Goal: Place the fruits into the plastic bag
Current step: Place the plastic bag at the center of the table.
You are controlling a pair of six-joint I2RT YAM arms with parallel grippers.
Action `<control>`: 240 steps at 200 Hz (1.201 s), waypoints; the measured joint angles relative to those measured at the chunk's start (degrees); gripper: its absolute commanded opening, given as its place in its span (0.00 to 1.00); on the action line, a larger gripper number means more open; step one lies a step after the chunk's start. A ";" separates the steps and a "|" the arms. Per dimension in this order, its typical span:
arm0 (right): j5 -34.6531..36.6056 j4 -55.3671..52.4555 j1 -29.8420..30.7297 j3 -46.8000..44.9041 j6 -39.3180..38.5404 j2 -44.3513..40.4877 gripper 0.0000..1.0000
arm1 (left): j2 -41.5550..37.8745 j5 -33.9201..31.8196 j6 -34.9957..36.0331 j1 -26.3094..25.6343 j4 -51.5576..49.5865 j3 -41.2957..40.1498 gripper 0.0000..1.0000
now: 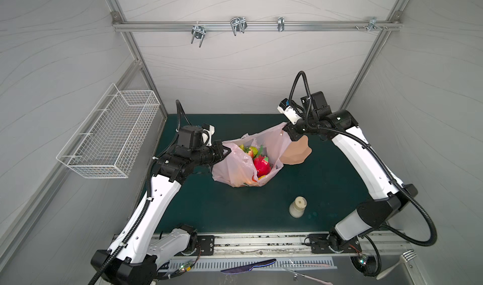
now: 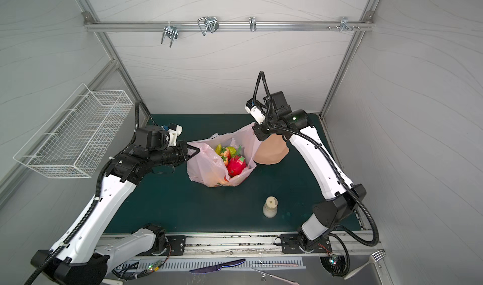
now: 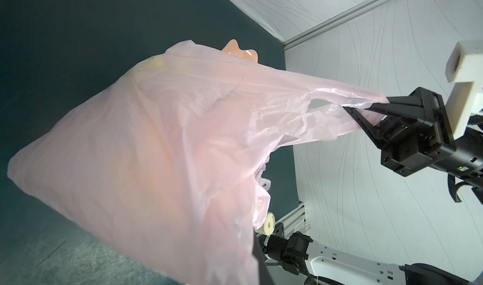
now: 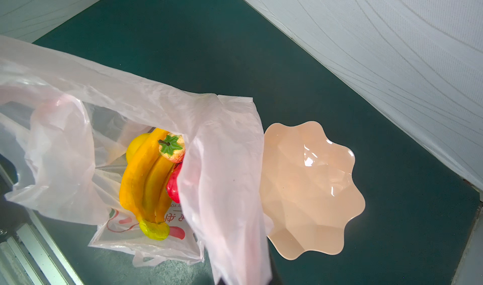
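Fruits [image 1: 257, 163] sit inside the plastic bag [image 1: 230, 171] on the green table [image 1: 326, 181]; both top views show the dragon fruit [image 2: 236, 166] uppermost, while the right wrist view alone shows the banana bunch [image 4: 146, 181], its long axis running down the bag, stem end toward the red print [image 4: 177, 231]; left gripper [image 1: 228, 150] and right gripper [image 3: 364, 104] each clamp opposite sides of the bag's top edge.

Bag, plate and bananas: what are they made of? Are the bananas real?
Bag: thin soft plastic, see-through pink. It crinkles, and colours inside show through it.
Plate: probably hard plastic, peach and glossy, with bright light spots on its facets.
Bananas: likely painted plastic or foam toys, not real. The skin looks shiny and painted.
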 measured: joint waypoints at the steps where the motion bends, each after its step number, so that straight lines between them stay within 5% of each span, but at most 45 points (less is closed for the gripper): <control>1: 0.00 0.00 0.00 -0.09 0.00 -0.07 0.00 | -0.04 0.07 0.00 0.00 0.02 -0.11 0.00; 48: -4.92 5.14 0.00 -7.96 2.95 -1.88 0.16 | -4.02 3.28 0.15 0.00 1.88 -4.66 0.00; 91: -10.60 9.27 -0.09 -10.64 5.75 -2.34 0.54 | -7.26 6.69 0.31 0.00 2.91 -4.61 0.60; 138: -14.05 12.04 -1.73 -11.61 8.52 -7.52 0.99 | -8.55 9.55 -0.83 0.00 4.31 -2.64 0.80; 203: -15.37 13.99 -7.80 -14.32 9.16 -13.46 0.99 | -8.98 4.22 1.84 0.74 0.55 6.86 0.93; 240: -15.06 14.10 -16.20 -14.36 11.47 -15.52 0.99 | -7.61 -4.26 4.09 6.64 -5.29 13.29 0.94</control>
